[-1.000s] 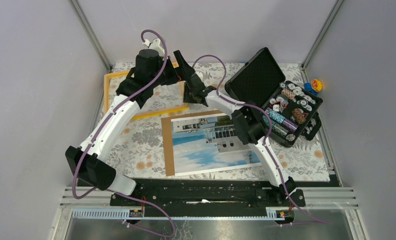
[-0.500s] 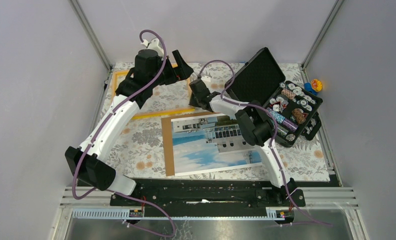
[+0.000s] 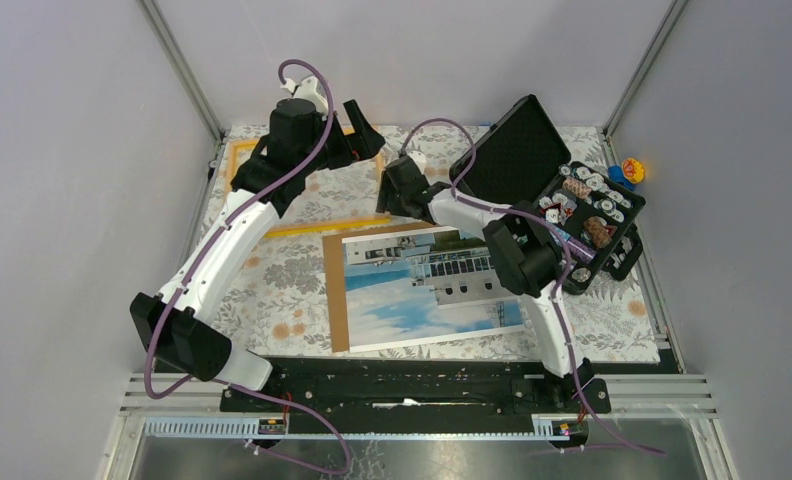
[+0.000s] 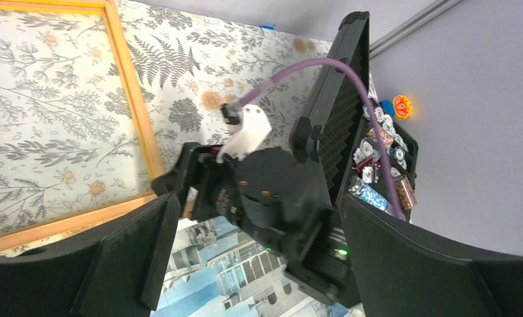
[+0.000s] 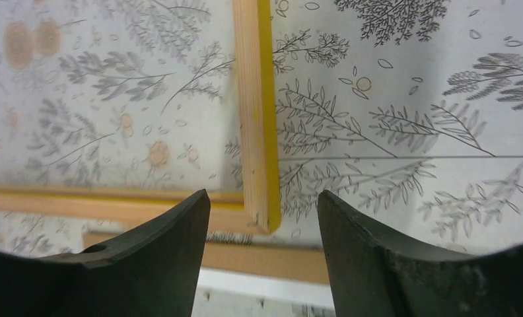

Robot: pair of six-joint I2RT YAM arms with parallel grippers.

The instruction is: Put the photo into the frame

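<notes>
The orange-yellow frame (image 3: 312, 226) lies flat at the back left of the floral cloth. The photo (image 3: 422, 295), a white building against blue sky, lies face up in front of it on the brown backing board (image 3: 334, 290). My left gripper (image 3: 364, 125) is open and empty, raised over the frame's far right corner. My right gripper (image 3: 390, 190) is open and empty, low beside the frame's near right corner. In the right wrist view that frame corner (image 5: 253, 99) lies just ahead of the open gripper (image 5: 263, 201), not touched. In the left wrist view the frame's side (image 4: 132, 99) and the photo (image 4: 212, 281) show.
An open black case (image 3: 512, 160) stands at the back right, its tray of poker chips (image 3: 587, 225) close to my right arm. A small orange and blue toy (image 3: 627, 172) sits by the right wall. Grey walls close in both sides.
The frame has shifted to the right and lies squarer. My left gripper has stayed raised over it. My right gripper has drawn back to the right of the frame's corner.
</notes>
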